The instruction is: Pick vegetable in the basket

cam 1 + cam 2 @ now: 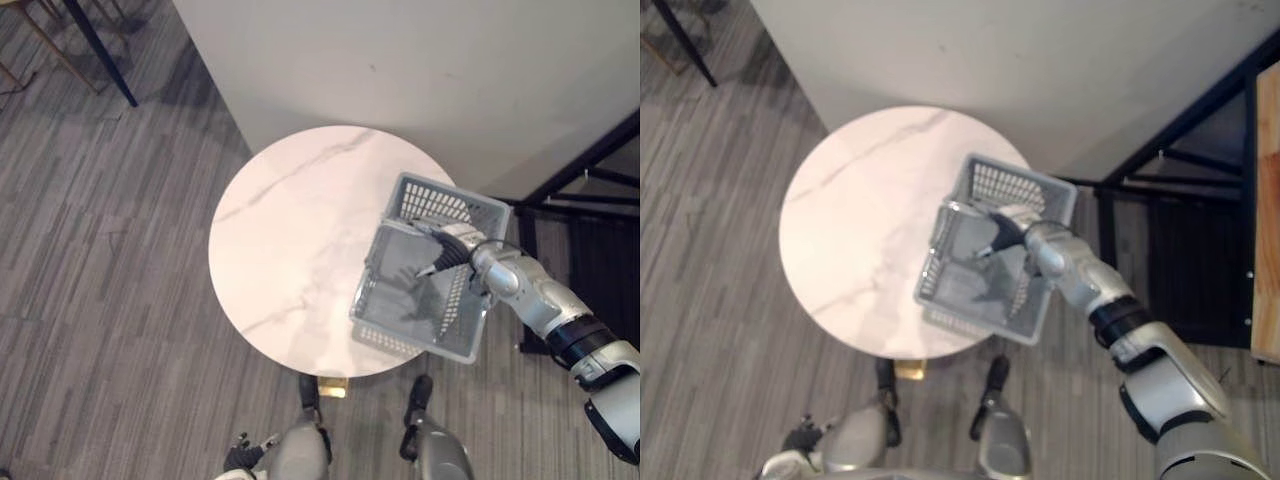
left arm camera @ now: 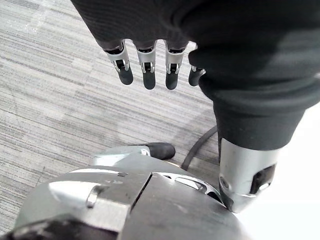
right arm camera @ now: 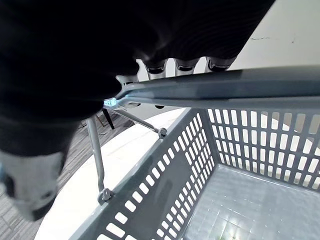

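Observation:
A grey plastic basket (image 1: 430, 300) with slotted walls sits at the right front of the round white marble table (image 1: 290, 230), its near end past the table's rim. My right hand (image 1: 450, 245) reaches over it from the right, fingers open at the basket's grey wire handle (image 3: 225, 90). The basket's inside (image 3: 250, 205) shows a bare gridded floor with nothing in it. I see no vegetable on the table. My left hand (image 2: 147, 62) hangs low beside my body above the floor, fingers straight and holding nothing.
A white wall (image 1: 400, 60) stands just behind the table. A black metal frame (image 1: 590, 200) is close on the right, with a wooden board (image 1: 1265, 200) beyond it. Dark chair legs (image 1: 100, 50) stand on the grey striped floor at the far left.

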`<state>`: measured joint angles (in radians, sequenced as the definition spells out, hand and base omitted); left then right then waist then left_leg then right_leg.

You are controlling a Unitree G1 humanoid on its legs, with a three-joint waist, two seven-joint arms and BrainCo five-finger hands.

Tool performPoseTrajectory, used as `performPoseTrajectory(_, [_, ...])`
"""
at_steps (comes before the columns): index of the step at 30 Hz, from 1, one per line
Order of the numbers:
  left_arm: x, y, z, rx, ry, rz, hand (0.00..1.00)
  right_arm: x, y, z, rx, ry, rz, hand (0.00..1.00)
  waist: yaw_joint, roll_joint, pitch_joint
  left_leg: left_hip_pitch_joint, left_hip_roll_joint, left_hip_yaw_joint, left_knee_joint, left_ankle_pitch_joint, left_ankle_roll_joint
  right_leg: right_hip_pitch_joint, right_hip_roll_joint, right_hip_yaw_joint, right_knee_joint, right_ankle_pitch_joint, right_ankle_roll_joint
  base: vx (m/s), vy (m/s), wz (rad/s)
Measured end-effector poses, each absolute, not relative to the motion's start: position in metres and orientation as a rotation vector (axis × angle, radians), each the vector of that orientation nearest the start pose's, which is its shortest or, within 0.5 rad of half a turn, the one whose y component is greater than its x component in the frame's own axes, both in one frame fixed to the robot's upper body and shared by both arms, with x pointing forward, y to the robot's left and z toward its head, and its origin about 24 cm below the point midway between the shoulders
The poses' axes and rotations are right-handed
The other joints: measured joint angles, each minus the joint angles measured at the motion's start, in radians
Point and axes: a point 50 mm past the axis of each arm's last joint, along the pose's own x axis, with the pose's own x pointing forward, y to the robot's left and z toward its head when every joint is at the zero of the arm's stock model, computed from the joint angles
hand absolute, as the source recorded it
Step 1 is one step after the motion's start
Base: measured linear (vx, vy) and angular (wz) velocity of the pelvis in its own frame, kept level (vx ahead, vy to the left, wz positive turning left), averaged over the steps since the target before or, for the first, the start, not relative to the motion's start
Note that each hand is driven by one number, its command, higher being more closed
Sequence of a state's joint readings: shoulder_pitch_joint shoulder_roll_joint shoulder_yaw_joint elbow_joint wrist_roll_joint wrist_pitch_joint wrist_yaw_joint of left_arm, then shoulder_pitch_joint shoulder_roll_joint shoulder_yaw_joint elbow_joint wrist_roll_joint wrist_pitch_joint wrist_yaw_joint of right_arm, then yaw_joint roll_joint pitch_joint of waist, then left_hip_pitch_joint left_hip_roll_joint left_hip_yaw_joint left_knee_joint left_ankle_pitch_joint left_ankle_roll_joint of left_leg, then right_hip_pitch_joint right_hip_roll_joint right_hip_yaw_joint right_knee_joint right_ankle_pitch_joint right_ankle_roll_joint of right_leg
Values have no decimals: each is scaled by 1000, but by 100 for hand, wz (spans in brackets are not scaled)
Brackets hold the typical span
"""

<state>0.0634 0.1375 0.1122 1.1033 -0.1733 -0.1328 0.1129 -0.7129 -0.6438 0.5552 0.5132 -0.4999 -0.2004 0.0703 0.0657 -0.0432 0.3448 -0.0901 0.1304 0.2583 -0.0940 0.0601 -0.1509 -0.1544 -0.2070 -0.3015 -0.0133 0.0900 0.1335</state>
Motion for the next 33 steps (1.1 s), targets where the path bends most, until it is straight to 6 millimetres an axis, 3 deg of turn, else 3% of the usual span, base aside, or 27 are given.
performPoseTrajectory(9, [101, 223, -154, -15, 990, 392, 0, 364, -183, 125, -1354, -199, 357, 0, 2, 13, 18, -12, -1, 1, 0, 2, 1, -18, -1, 6, 4, 0, 0, 0, 0, -1])
performPoseTrajectory(10, [101, 222, -154, -15, 991, 394, 0, 365, -183, 126, -1355, -203, 353, 100, 1, 15, 20, -12, -1, 1, 0, 2, 1, -18, -1, 6, 4, 0, 0, 0, 0, 0])
performPoseTrajectory(25, [101, 221, -154, -16, 992, 397, 0, 373, -182, 133, -1330, -198, 309, 100, 1, 23, 25, -13, -3, -2, 0, 3, 2, -18, -1, 6, 4, 0, 0, 0, 0, 0])
performPoseTrajectory(33, [101, 223, -154, 13, 993, 384, 0, 366, -145, 134, -1497, -283, 531, 100, 1, 19, 26, 4, 4, -4, 0, 4, 3, 3, 3, 9, 2, 1, -1, 0, 0, 0])
